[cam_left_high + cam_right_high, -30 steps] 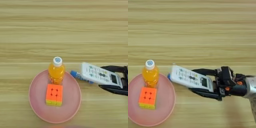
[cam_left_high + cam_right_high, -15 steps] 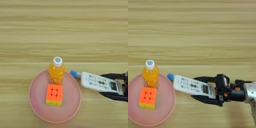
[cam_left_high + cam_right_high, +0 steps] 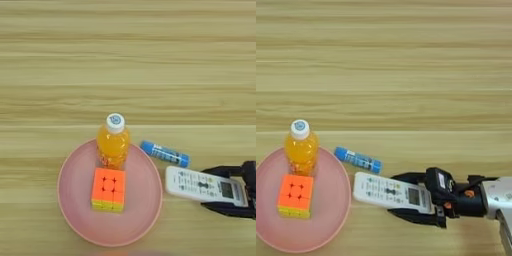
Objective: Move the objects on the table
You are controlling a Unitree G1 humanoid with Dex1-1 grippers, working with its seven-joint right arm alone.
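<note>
An orange-drink bottle (image 3: 113, 142) with a white cap stands upright at the far rim of a pink plate (image 3: 70, 210). To its right, a slim blue tube (image 3: 165, 153) lies flat on the wooden table (image 3: 128, 75). Just in front of the tube is the white remote (image 3: 388, 192), buttons up. My right gripper (image 3: 398, 195) comes in from the right and is shut on the remote's right half, with one black finger (image 3: 411, 176) along its far edge and the other along its near edge. The remote's left end points at the plate.
An orange-topped puzzle cube (image 3: 108, 189) sits on the pink plate in front of the bottle. The silver forearm (image 3: 498, 200) crosses the lower right corner. Bare table stretches across the far half.
The gripper has carried the remote toward the near edge and slightly right. The blue tube, partly covered before, now shows in full. Bottle, cube and plate have not moved.
</note>
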